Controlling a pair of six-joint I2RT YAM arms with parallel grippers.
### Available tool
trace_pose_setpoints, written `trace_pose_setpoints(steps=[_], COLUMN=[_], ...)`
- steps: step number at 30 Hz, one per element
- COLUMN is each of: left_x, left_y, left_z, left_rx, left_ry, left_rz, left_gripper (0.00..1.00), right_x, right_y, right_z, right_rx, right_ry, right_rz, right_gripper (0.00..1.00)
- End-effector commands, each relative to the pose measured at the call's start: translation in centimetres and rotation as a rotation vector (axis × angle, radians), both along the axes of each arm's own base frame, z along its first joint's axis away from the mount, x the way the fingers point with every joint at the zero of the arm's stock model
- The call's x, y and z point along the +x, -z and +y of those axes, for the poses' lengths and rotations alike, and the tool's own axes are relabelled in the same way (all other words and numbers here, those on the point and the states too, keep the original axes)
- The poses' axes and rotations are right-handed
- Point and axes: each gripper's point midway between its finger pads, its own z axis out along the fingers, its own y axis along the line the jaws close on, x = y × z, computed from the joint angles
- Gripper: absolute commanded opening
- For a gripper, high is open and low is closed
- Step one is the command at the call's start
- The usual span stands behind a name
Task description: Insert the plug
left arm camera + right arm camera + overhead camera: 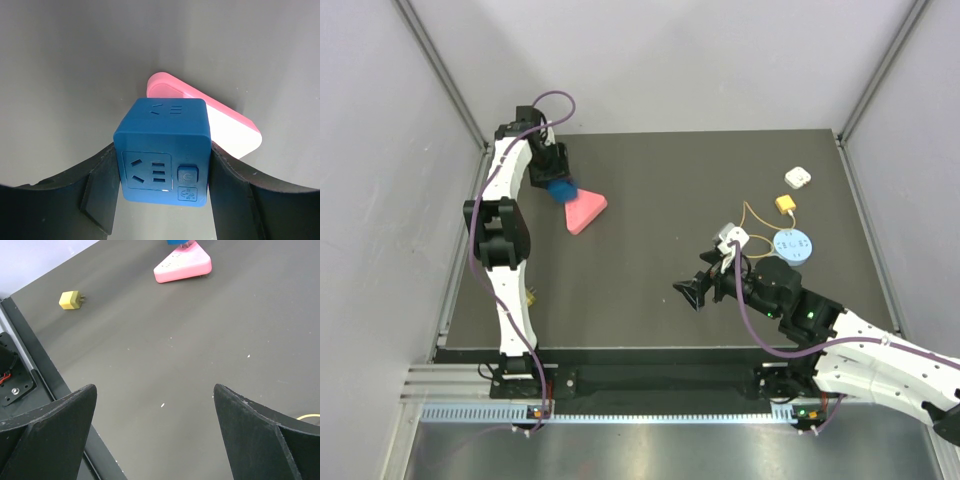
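Note:
The plug (784, 204), a small yellow block on a thin yellow-orange wire, lies on the dark table at the back right, with no gripper touching it. My right gripper (692, 292) hovers over the middle of the table, well left of and nearer than the plug; in the right wrist view it (154, 390) is open and empty. My left gripper (556, 175) at the back left is shut on a blue cube socket (162, 157), held by its two sides. The cube sits against a pink triangular power strip (220, 117).
A small white square block (797, 178) and a light-blue round disc (793, 245) lie near the plug. Another small yellow pronged block (71, 299) rests by the table's left edge, near the left arm. Grey walls close in the table on three sides.

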Motion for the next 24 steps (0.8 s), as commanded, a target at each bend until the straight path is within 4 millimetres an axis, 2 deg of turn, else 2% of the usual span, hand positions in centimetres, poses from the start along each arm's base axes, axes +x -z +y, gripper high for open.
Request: trace_pose_setpoints(steps=[1, 11, 22, 23, 24], left_x=[0.7, 0.3, 0.8, 0.6, 0.6], left_y=[-0.5, 0.8, 2.3, 2.4, 2.5], left_z=[-0.4, 0.9, -0.7, -2.2, -2.3], left_rx=[-0.013, 0.061, 0.003, -0.001, -0.005], left_ry=[0.041, 0.016, 0.012, 0.044, 0.052], left_rz=[-0.027, 0.009, 0.004, 0.005, 0.008], left_gripper=[0.0, 0.0, 0.0, 0.0, 0.0], right_x=[0.5, 0.4, 0.6, 0.5, 0.6], right_y=[-0.9, -1.0, -0.8, -0.8, -0.8], right_z=[-0.1, -0.1, 0.0, 0.0, -0.1], right_rx=[0.029, 0.032, 0.03, 0.029, 0.028], right_ry=[0.016, 0.014, 0.016, 0.016, 0.019], right_rz=[-0.031, -0.033, -0.028, -0.029, -0.03], right_gripper=[1.0, 1.0, 1.0, 1.0, 1.0])
